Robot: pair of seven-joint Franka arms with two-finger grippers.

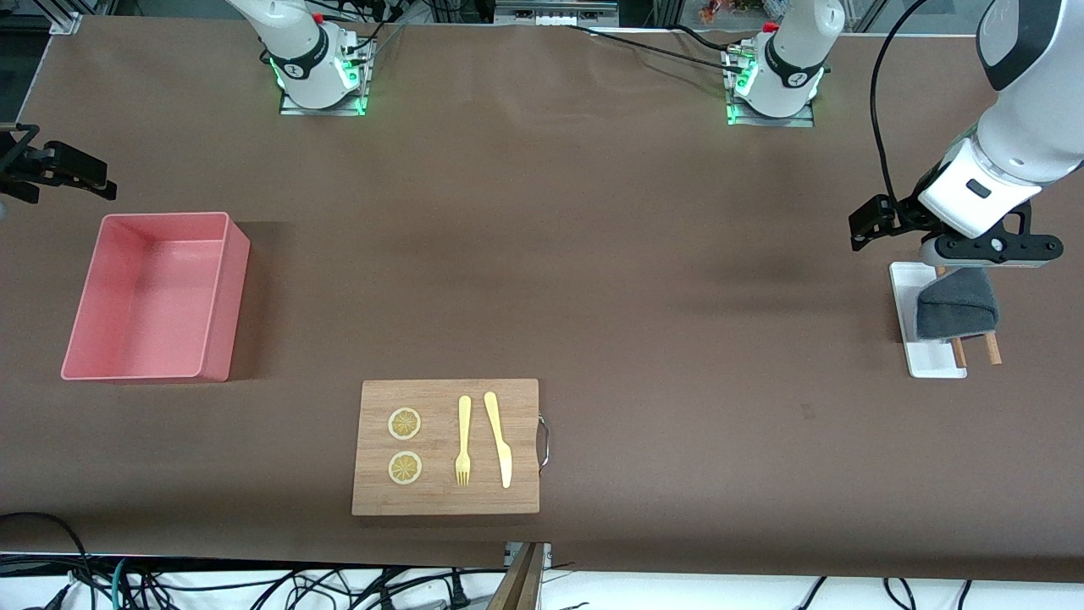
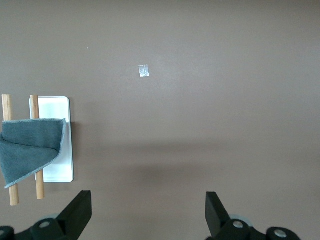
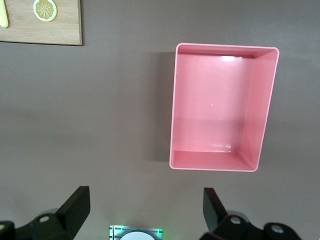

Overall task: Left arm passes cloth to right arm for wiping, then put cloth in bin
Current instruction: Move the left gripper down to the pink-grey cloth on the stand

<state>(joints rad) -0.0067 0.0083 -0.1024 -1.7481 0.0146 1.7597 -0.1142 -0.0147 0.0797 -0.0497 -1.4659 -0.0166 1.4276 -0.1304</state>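
Note:
The cloth [image 1: 957, 309] shows its dark grey face and hangs over two wooden rods [image 1: 991, 347] on a small white tray [image 1: 931, 360] at the left arm's end of the table. It also shows in the left wrist view [image 2: 30, 147]. My left gripper [image 1: 991, 247] hangs above the tray's edge; the left wrist view shows it [image 2: 147, 215] open and empty over bare table beside the tray [image 2: 57, 145]. The pink bin [image 1: 229, 288] stands empty at the right arm's end. My right gripper [image 1: 38, 169] waits, open and empty [image 3: 145, 210], above the table beside the bin [image 3: 260, 107].
A wooden cutting board [image 1: 445, 491] with two lemon slices [image 1: 405, 424], a yellow fork [image 1: 463, 440] and a yellow knife [image 1: 500, 436] lies nearer to the front camera, midway along the table. A bit of tape [image 2: 144, 71] sticks to the table.

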